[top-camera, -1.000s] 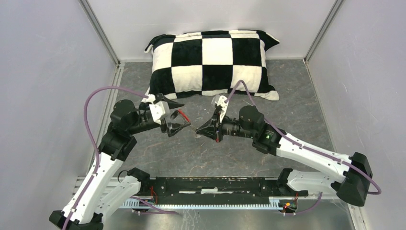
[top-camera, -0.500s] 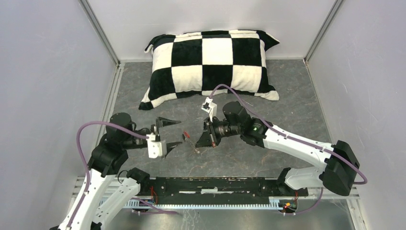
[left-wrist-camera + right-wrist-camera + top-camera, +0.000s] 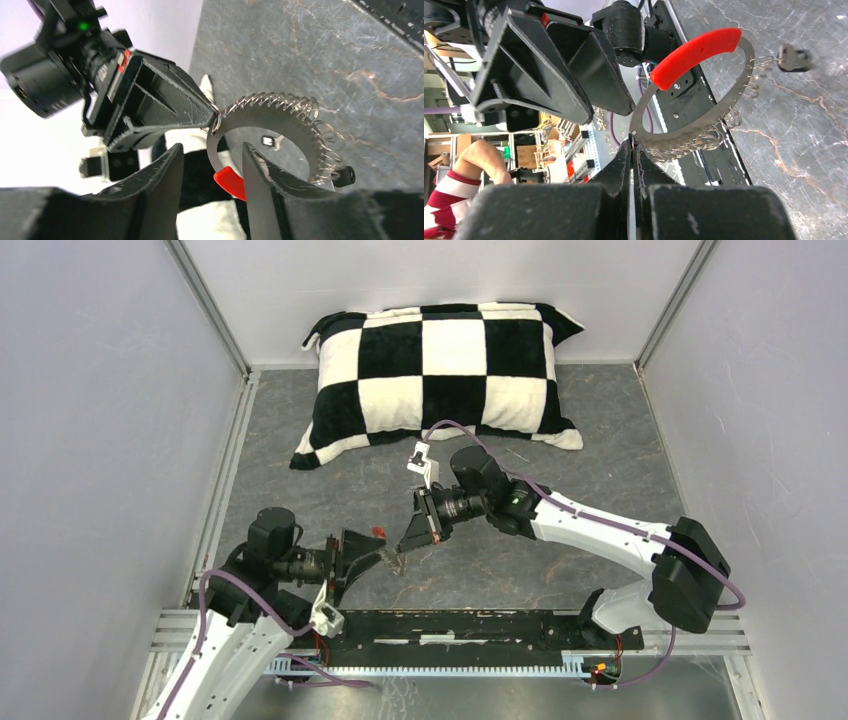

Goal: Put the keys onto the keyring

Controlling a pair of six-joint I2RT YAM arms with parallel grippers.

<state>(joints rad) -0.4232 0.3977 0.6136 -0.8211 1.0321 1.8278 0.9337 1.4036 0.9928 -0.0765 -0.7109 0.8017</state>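
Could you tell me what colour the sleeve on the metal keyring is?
The curved plastic sleeve is bright red, clearest in the right wrist view.

Counter (image 3: 600,440): dark grey, marbled with pale veins. Enclosed on three sides by plain pale lavender-white panels: back wall (image 3: 440,280), left wall (image 3: 90,440), right wall (image 3: 770,420). Aluminium corner posts (image 3: 207,308) at both rear corners. Black-and-white checkered pillow (image 3: 440,370) lying against the back wall. Black mounting rail (image 3: 450,625) along the near edge. Light even, no hard shadows.

Silvery keyring (image 3: 260,114) partly red, pillow (image 3: 440,370) black-and-white checked, table (image 3: 570,575) grey marbled.
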